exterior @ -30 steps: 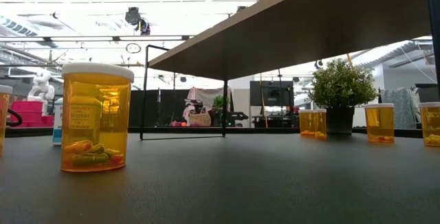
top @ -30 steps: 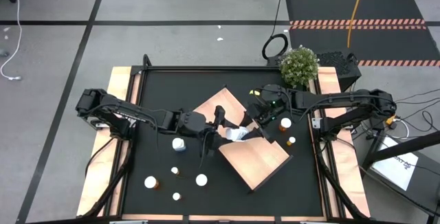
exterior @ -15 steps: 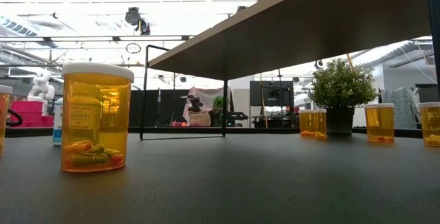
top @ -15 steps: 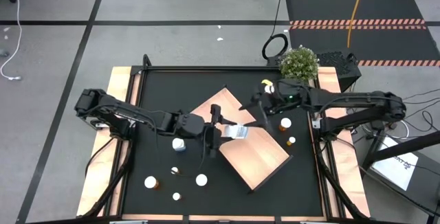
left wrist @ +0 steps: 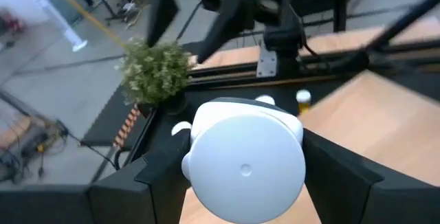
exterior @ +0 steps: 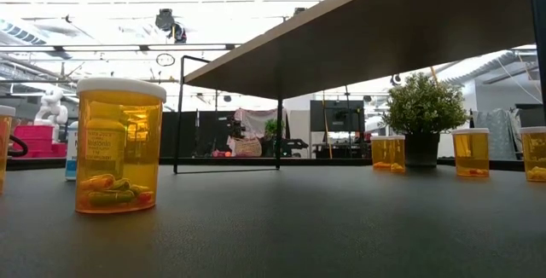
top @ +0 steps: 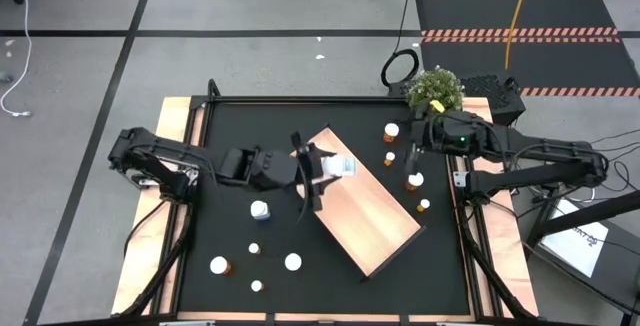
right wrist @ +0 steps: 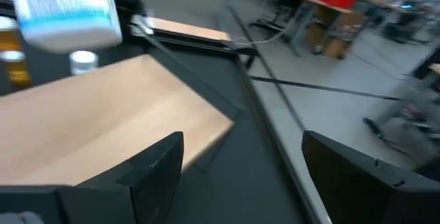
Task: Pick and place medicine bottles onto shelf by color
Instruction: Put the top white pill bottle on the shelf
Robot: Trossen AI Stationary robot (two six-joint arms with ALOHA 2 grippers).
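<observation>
My left gripper is shut on a white medicine bottle above the far left corner of the pale wood shelf. The shelf stands diagonally mid-table on thin black legs. My right gripper is open and empty, right of the shelf among orange bottles. Its wrist view shows the held white bottle, which has a blue label, over the shelf. Another white bottle and several small ones stand on the mat to the left. One orange bottle stands near the low camera. My left gripper pinches the white bottle's body between its two fingers, one on each side. The bottle's round white end faces the wrist camera. The fingers come about level from the table's left. The bottle is lifted clear above the shelf's far left corner.
A potted plant stands at the table's far right corner. More orange bottles stand right of the shelf and on the near left mat. Wooden strips border the black mat on both sides.
My right gripper has drawn away from the white bottle toward the table's right edge. My left gripper, keeping the bottle, has carried it from the shelf's middle toward the far edge, to the shelf's far left corner.
</observation>
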